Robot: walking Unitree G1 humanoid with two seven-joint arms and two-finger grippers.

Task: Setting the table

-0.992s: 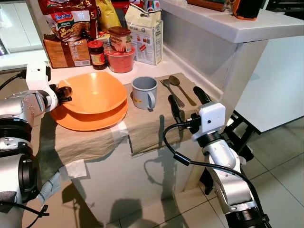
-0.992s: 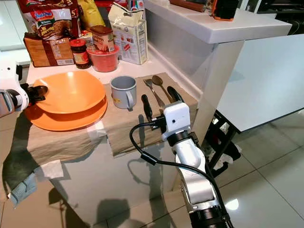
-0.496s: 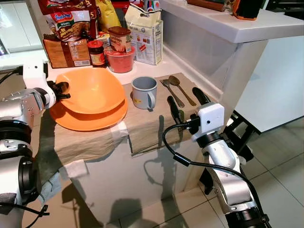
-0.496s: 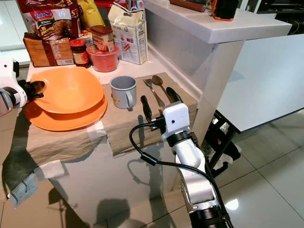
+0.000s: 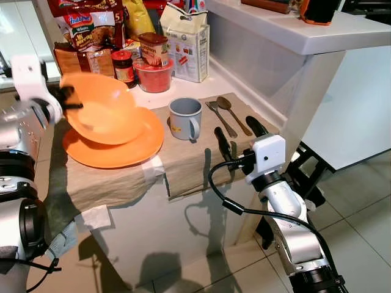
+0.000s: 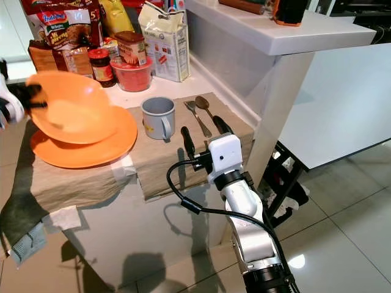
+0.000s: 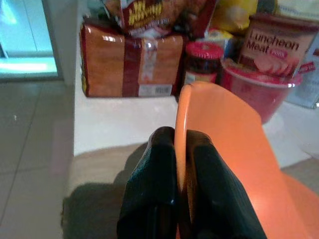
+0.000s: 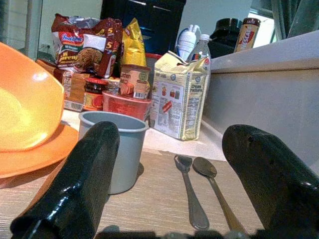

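Up at the left edge of the desk (image 5: 201,85), left tool (image 7: 182,149) clamped on the rim of the orange bowl (image 5: 101,107), one black finger (image 7: 154,189) on each side of the rim. Bowl tilted and lifted, its lower edge just above or perhaps touching the orange plate (image 5: 116,146); cannot tell which, as blurred. Plate flat on the beige cloth (image 5: 183,165) draped over the near edge of the desk. Right of the plate, on the same cloth, a grey mug (image 5: 185,117) standing upright, handle toward the near side. Farther right, a fork (image 5: 221,119) and a spoon (image 5: 233,113) lying side by side, close together, handles pointing near and right. Right tool (image 5: 235,131) spread wide open, gripping nothing, hovering over the near right part of the cloth, just near of the fork and spoon, fingers (image 8: 84,174) pointing toward the far side. Along the far side of the desk: noodle packets (image 5: 88,27), a dark jar with a red lid (image 5: 124,68), a luncheon meat tin (image 5: 154,49) on top of a red tub (image 5: 154,78), and a cream paper bag (image 5: 186,43). Grey rag (image 5: 61,241) hanging below the cloth at the near left.
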